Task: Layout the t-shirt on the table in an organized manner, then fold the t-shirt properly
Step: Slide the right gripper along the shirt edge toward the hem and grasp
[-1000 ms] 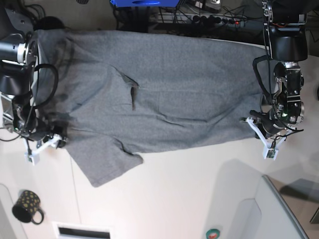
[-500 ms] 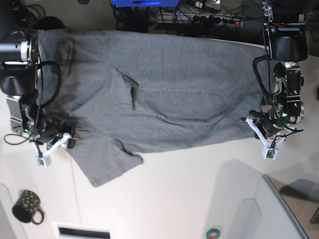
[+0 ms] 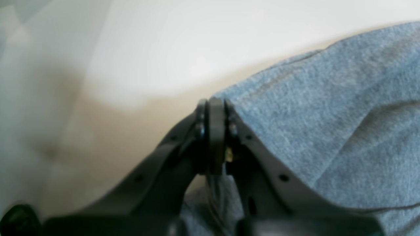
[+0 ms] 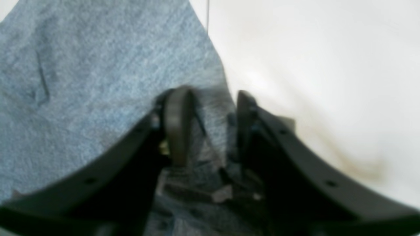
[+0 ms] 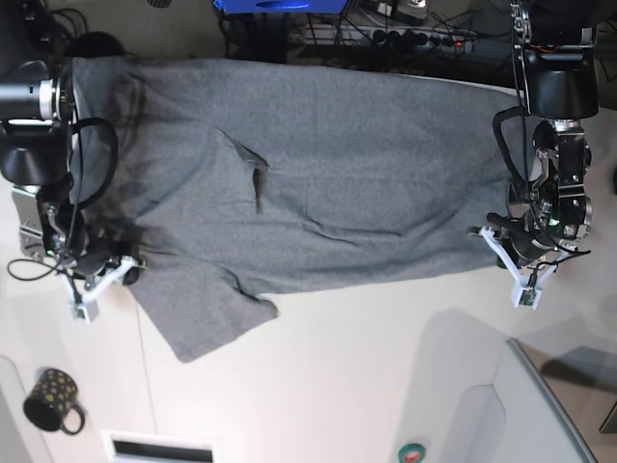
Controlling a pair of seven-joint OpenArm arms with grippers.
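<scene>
T-shirt [image 5: 308,174] lies spread flat on the white tabletop [image 5: 366,376], long axis running across the base view, with one short sleeve [image 5: 207,313] sticking out toward the near side. A small crease [image 5: 255,178] sits in the middle of the cloth; the rest is mostly smooth.

Left gripper [image 3: 212,111]: at the base view's right, at the corner of the cloth's near edge. Left wrist view shows the jaws pressed fully together, with the shirt's edge meeting them at the tips and cloth running under the fingers; a grip on the hem looks likely, but the fabric between the pads cannot be made out.

Right gripper [image 4: 210,98]: at the base view's left, at the shirt's edge just beside the sleeve. Right wrist view is blurred; jaws stand apart with a gap, straddling the cloth's edge, one finger [image 4: 177,121] over the fabric, the other [image 4: 244,114] at the border with bare tabletop. Not clamped on anything.

Patterned dark mug [image 5: 53,400] stands on the tabletop, near the right gripper and apart from the shirt.
</scene>
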